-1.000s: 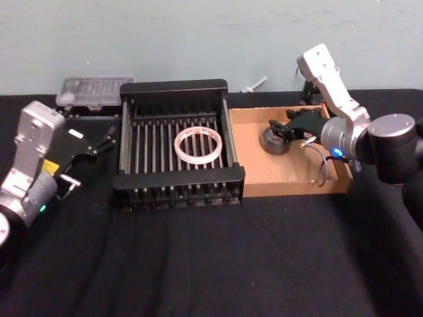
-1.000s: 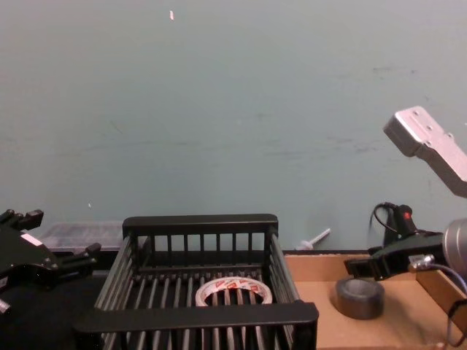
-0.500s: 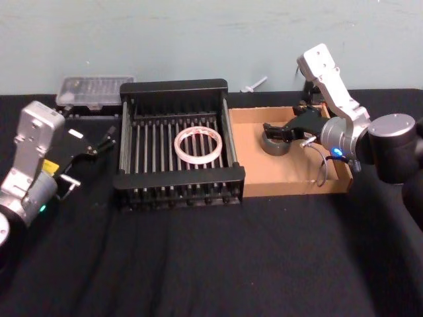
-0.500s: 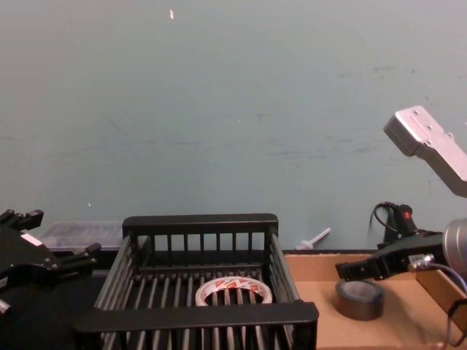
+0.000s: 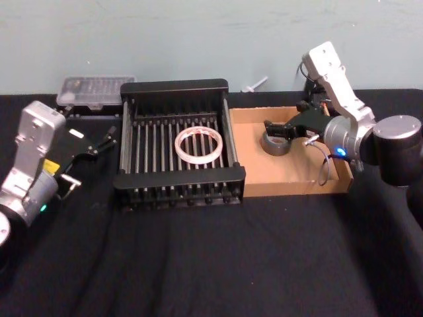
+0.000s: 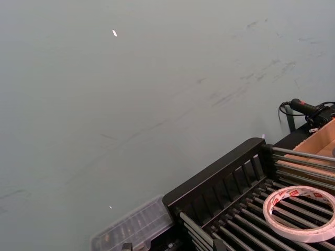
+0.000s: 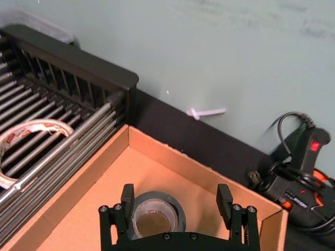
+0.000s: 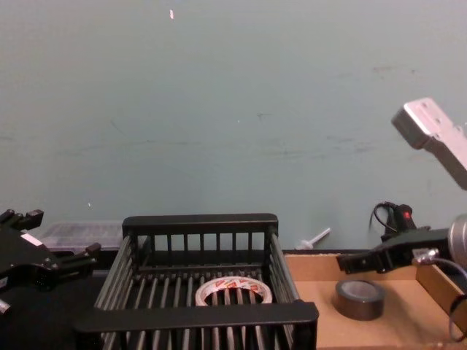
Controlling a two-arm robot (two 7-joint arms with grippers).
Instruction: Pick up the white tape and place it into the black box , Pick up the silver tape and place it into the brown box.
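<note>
The silver tape [image 5: 277,143] [image 8: 360,299] lies flat on the floor of the brown box [image 5: 291,185], near its left wall. My right gripper [image 5: 277,131] hovers just above the roll, open. In the right wrist view its fingers [image 7: 127,197] stand on either side of the silver tape [image 7: 172,206], clear of it. The white tape [image 5: 198,159] [image 8: 208,290] lies flat on the slatted floor of the black box [image 5: 178,178]. My left gripper [image 5: 99,142] is parked open to the left of that crate.
A clear plastic case [image 5: 92,89] sits behind the crate at the back left. A black device with a cable and a red light [image 7: 298,172] stands behind the brown box, next to a small white part [image 5: 254,84]. Black cloth covers the table's front.
My right gripper has opened and let go of the silver tape, which has settled flat in the brown box. The gripper has risen slightly. The left arm has not moved.
</note>
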